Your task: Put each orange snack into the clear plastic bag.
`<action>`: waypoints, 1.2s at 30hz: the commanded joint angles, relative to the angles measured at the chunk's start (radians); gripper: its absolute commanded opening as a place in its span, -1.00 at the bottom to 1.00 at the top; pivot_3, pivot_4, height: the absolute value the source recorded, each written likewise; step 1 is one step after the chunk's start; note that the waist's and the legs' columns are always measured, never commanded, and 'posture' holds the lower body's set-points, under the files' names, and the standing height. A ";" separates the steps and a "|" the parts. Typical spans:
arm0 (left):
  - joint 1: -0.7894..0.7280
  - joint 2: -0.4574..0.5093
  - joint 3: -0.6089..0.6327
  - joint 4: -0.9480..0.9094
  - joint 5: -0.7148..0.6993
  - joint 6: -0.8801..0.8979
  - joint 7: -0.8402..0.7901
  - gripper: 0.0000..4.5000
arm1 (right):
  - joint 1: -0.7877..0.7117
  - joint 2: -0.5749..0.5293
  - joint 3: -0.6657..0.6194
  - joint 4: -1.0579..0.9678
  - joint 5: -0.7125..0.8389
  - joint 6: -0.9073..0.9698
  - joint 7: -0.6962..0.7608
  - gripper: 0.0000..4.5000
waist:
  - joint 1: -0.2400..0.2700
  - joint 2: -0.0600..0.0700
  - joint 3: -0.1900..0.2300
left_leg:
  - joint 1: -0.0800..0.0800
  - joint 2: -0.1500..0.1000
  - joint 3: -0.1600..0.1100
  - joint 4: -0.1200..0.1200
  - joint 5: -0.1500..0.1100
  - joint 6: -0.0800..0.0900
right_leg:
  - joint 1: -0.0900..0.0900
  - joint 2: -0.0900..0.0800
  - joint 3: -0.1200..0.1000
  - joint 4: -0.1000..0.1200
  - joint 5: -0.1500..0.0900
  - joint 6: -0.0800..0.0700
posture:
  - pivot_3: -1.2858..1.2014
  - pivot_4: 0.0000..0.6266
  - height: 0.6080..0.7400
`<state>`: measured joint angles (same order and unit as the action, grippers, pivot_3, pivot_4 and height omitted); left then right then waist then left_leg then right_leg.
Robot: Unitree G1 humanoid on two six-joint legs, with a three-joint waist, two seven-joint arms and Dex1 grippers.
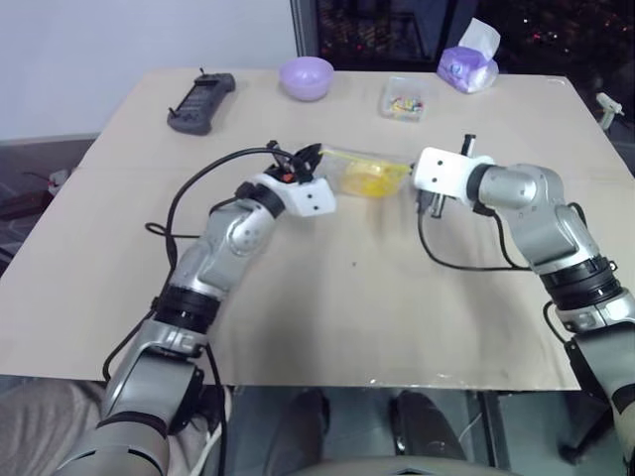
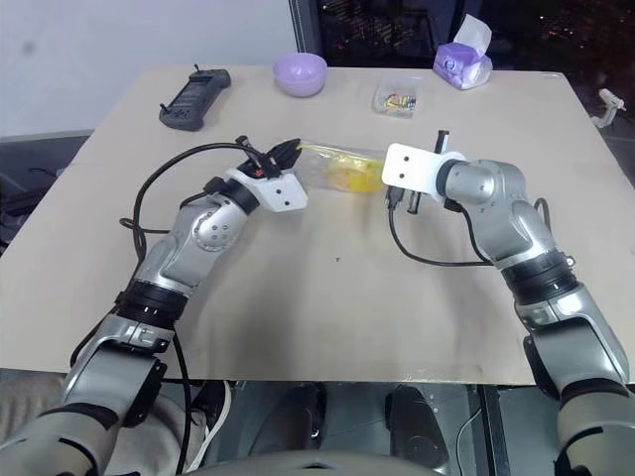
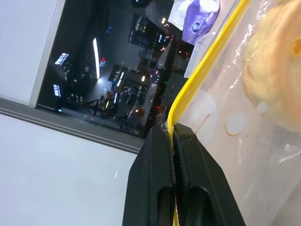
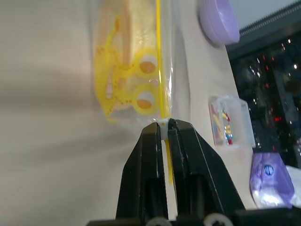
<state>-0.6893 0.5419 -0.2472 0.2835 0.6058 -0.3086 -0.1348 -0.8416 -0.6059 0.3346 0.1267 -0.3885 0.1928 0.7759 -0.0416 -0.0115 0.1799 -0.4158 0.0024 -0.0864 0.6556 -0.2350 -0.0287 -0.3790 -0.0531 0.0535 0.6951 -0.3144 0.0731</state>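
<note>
Both grippers pinch clear plastic bag, orange snack inside.
Left gripper (image 3: 172,134) and right gripper (image 4: 165,125) clamped tight on opposite ends of the yellow zip strip; clear plastic bag (image 1: 369,175) stretched between them over worktop (image 1: 327,297) middle, toward far edge; orange snack (image 3: 277,70) inside.

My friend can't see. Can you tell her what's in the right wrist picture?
The right end effector is shut on the yellow zip strip of a clear bag with an orange bun inside. Beyond it on the table are a lilac bowl and a small clear box.
</note>
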 commanded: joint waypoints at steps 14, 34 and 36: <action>-0.105 -0.037 0.071 0.083 -0.039 0.037 0.083 -1.00 | -0.074 -0.066 -0.095 0.105 -0.031 0.024 -0.181 -0.95 | 0.001 0.000 0.000 | 0.000 0.000 0.000 0.000 0.000 0.000 | 0.000 0.000 0.000 0.000 0.000 0.000 | 0.03 -0.52 1.00; 0.318 0.065 0.012 -0.369 -0.431 0.176 -0.454 -0.86 | 0.421 -0.269 -0.160 -0.506 0.414 0.371 0.251 -0.96 | -0.002 0.001 -0.001 | -0.013 0.000 0.000 0.000 0.000 0.000 | -0.013 -0.002 0.000 0.000 0.000 0.000 | 0.03 -0.52 1.00; 0.361 0.071 0.027 -0.421 -0.459 0.241 -0.491 -0.62 | 0.446 -0.267 -0.168 -0.514 0.409 0.379 0.231 -0.96 | 0.000 0.001 0.000 | -0.015 0.000 0.001 0.001 0.000 0.000 | -0.015 -0.002 0.001 0.002 0.000 0.000 | 0.03 -0.52 1.00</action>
<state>-0.3140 0.5965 -0.2698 -0.0471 0.1951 -0.1233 -0.5925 -0.3755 -0.8499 0.2010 -0.3417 0.0143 0.5523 1.0172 -0.0419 -0.0103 0.1795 -0.4304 0.0022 -0.0859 0.6595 -0.2370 -0.0250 -0.3932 -0.0543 0.0539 0.6983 -0.3144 0.0730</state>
